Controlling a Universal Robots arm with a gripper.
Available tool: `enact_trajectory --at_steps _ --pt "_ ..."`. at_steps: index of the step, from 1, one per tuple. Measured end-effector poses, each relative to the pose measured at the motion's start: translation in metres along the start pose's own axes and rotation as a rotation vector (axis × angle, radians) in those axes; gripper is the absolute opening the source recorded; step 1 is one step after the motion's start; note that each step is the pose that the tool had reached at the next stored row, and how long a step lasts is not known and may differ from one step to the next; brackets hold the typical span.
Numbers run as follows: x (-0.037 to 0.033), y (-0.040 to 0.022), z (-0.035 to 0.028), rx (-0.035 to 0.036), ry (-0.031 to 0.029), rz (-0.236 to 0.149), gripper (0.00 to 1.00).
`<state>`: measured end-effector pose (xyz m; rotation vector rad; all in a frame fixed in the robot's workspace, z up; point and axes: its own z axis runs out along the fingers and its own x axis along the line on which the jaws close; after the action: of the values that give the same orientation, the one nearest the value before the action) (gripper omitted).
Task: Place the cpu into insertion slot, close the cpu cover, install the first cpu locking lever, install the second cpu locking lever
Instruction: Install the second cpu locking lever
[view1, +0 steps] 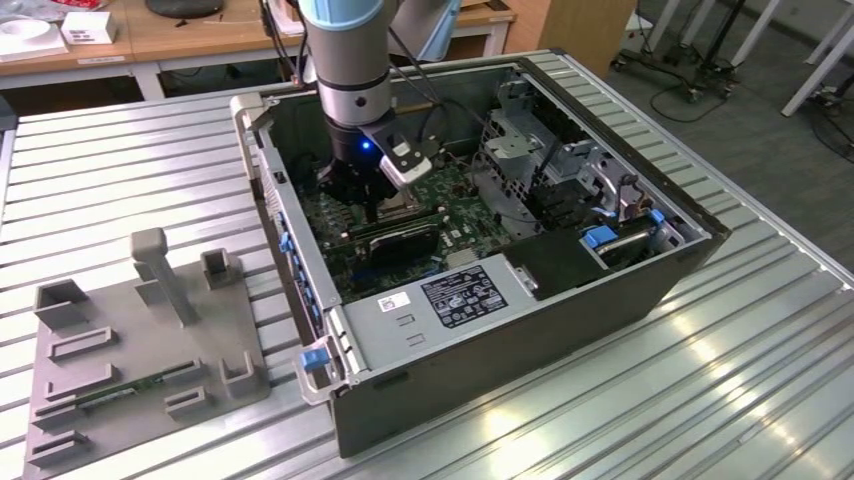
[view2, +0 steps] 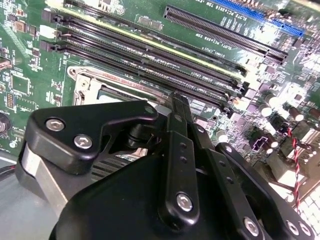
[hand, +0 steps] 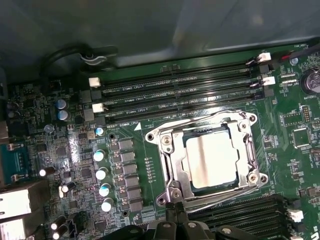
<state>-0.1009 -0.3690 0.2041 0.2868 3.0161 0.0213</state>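
- Cpu (hand: 210, 161) lies seated in the insertion slot (hand: 165, 165), its pale lid showing through the cut-out of the cpu cover (hand: 252, 150), which appears folded down flat over it in the first wrist view.
- Gripper (hand: 175, 207) stands at the socket's near edge; its fingers (view2: 180, 107) look drawn together into one narrow tip, apparently gripping nothing, though what the tip touches cannot be told.
- Step in hand, by judgement: placing and cover-closing look done, and the work stands at the locking levers. A thin wire lever seems to run along the socket's near side, but whether it is latched is unclear.
- Next move calls for a small, precise push along the socket rim, clear of the memory slots (hand: 180, 97) just beside it.
- Hidden: in the second wrist view the gripper body covers most of the socket.
- Farther out, the exterior view shows the arm reaching into the open computer case (view1: 561, 310) on the tabletop (view1: 120, 170); the socket is screened by the gripper there.
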Motion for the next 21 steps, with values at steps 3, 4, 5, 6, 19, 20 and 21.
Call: enact_trajectory --at_steps 3,4,5,6,19,20,21 --pt "0.0001 -0.0001 0.0007 -0.0004 0.0001 0.000 0.11" --pt "0.0001 -0.0001 0.0009 -0.0002 0.0002 0.000 0.11" --pt "0.0001 -0.0001 0.0011 -0.0001 0.0002 0.000 0.11" --pt "0.0002 -0.0001 0.0014 -0.0003 0.0002 0.000 0.11" --pt "0.0042 -0.0007 0.0065 -0.0010 -0.0019 0.000 0.11" --pt "0.0045 -0.0006 0.0073 -0.0018 -0.0027 0.000 0.11" --pt "0.0048 -0.0007 0.0075 -0.0013 -0.0026 0.000 0.11"
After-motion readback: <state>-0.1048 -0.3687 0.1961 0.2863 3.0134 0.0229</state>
